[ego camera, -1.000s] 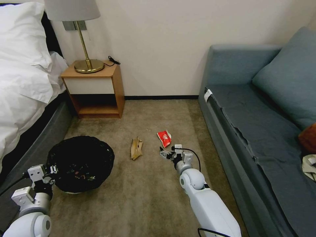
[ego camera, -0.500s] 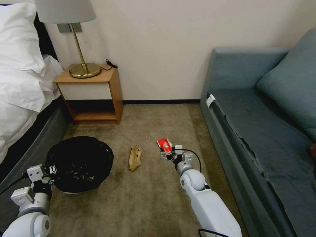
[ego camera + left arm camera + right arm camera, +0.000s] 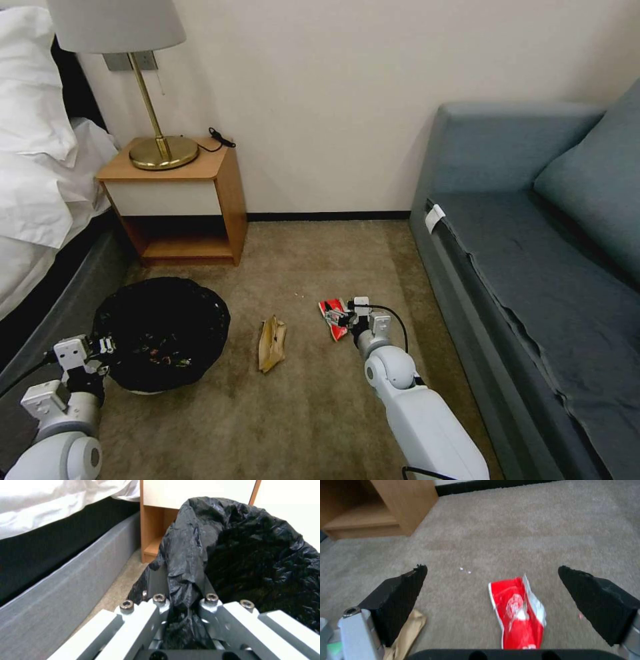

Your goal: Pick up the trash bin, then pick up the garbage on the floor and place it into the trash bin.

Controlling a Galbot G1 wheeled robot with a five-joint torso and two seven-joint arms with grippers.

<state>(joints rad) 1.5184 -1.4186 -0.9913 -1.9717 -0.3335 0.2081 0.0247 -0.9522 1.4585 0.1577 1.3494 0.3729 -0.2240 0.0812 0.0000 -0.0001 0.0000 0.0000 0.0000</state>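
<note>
The trash bin (image 3: 162, 333), white with a wrinkly black liner, hangs at my lower left, and my left gripper (image 3: 100, 347) is shut on its near rim. The left wrist view shows the liner (image 3: 250, 555) pinched in that gripper (image 3: 185, 597). Of the garbage, a red-and-white packet (image 3: 331, 310) lies on the carpet, and my open right gripper (image 3: 339, 317) hovers well above it. In the right wrist view the packet (image 3: 516, 610) lies between the spread black fingers (image 3: 400, 592) of the gripper (image 3: 493, 572). A tan paper scrap (image 3: 272, 343) lies between the bin and the packet.
A wooden nightstand (image 3: 173, 200) with a brass lamp (image 3: 157, 150) stands against the back wall. The bed (image 3: 40, 200) runs along the left and a blue-grey sofa (image 3: 533, 280) along the right. Brown carpet (image 3: 300, 413) lies between them.
The head camera has moved, so the whole scene has shifted. My right gripper has advanced from just short of the red packet to hover above it. The left gripper still holds the bin.
</note>
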